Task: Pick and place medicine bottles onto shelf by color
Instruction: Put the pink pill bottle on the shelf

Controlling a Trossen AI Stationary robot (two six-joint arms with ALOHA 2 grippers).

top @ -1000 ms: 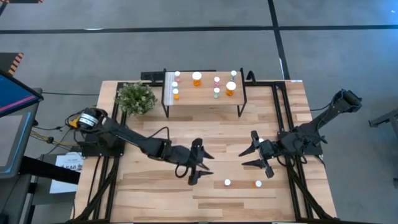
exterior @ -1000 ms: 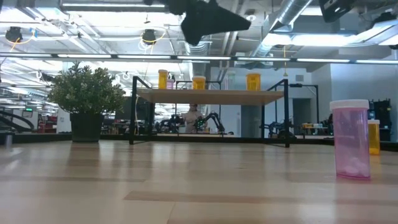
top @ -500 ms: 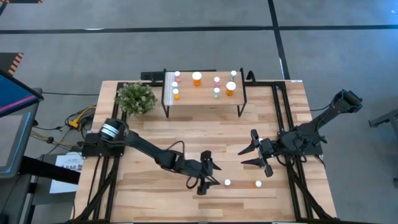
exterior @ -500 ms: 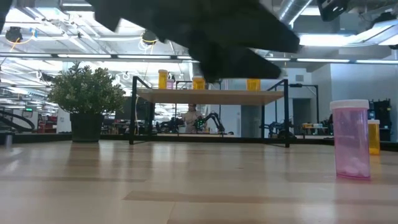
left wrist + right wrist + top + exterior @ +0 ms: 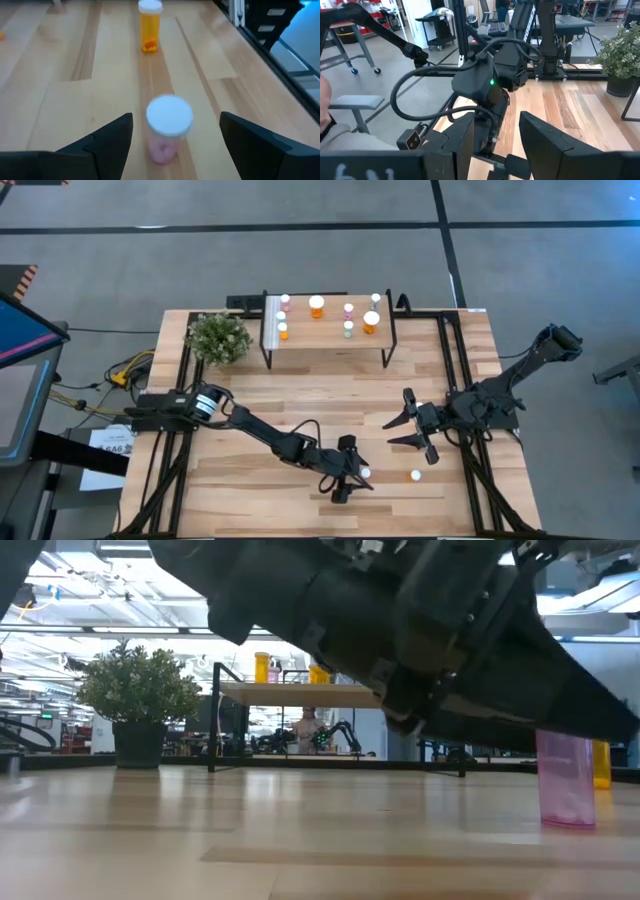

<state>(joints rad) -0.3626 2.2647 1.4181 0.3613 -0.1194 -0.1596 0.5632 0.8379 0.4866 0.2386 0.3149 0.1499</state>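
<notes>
Jaws spread wide, the left gripper (image 5: 172, 132) has come forward across the desk (image 5: 250, 395) and now straddles the pink bottle (image 5: 167, 127); the right gripper (image 5: 412, 432), half-open, waits unmoved.

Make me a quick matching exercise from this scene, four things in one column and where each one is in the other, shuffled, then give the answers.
1. pink bottle
2. orange bottle
3. potted plant
4. right gripper

A. beside the shelf, at the table's back
B. hovering apart from both loose bottles
C. between the open jaws of the left gripper
D. standing on the table beyond the pink one

Pairs: 1-C, 2-D, 3-A, 4-B
</notes>
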